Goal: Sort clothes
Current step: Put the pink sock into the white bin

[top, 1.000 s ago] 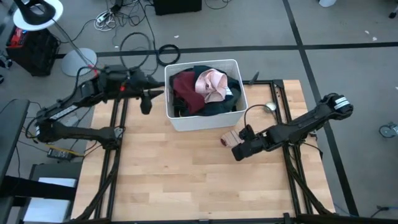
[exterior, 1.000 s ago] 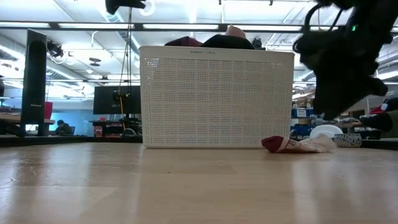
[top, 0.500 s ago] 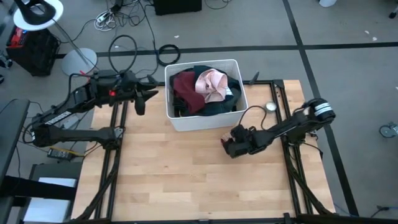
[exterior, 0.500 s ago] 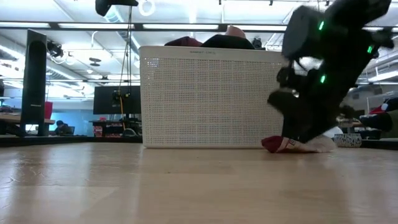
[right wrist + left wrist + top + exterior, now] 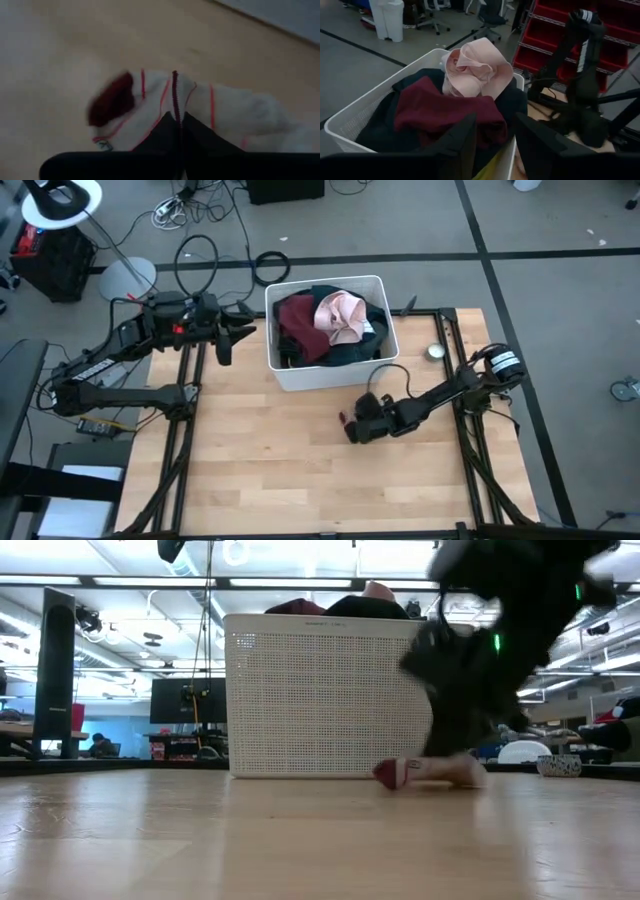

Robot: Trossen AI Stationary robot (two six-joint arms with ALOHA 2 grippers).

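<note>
A white sock [image 5: 165, 102] with thin red stripes and a maroon toe [image 5: 392, 773] lies on the wooden table in front of the white bin [image 5: 292, 376]. My right gripper [image 5: 354, 427] is down on it, shut on its cloth. The bin holds clothes: a maroon piece [image 5: 298, 325], a pale pink one [image 5: 477, 67] on top, and dark ones beneath. My left gripper [image 5: 229, 345] hangs in the air just left of the bin. It is open with nothing between its fingers [image 5: 455, 145]. My right gripper pinches the sock's upper cloth at its striped middle [image 5: 175, 107] between its two shut fingers [image 5: 165, 132]. The fingers come from above, slanting in from the table's right. The sock lies on the table, its maroon toe pointing toward the table's left.
A small round object [image 5: 435, 352] sits on the table's far right, by the right arm's frame. The bin stands at the far middle of the table. Bare wood [image 5: 270, 470] stretches across the near half.
My right gripper has come down toward the sock from the right, shut on it and gone toward the table's left. The sock has slid along the table with it, away from the bin's right corner. My left gripper has drawn slightly left.
</note>
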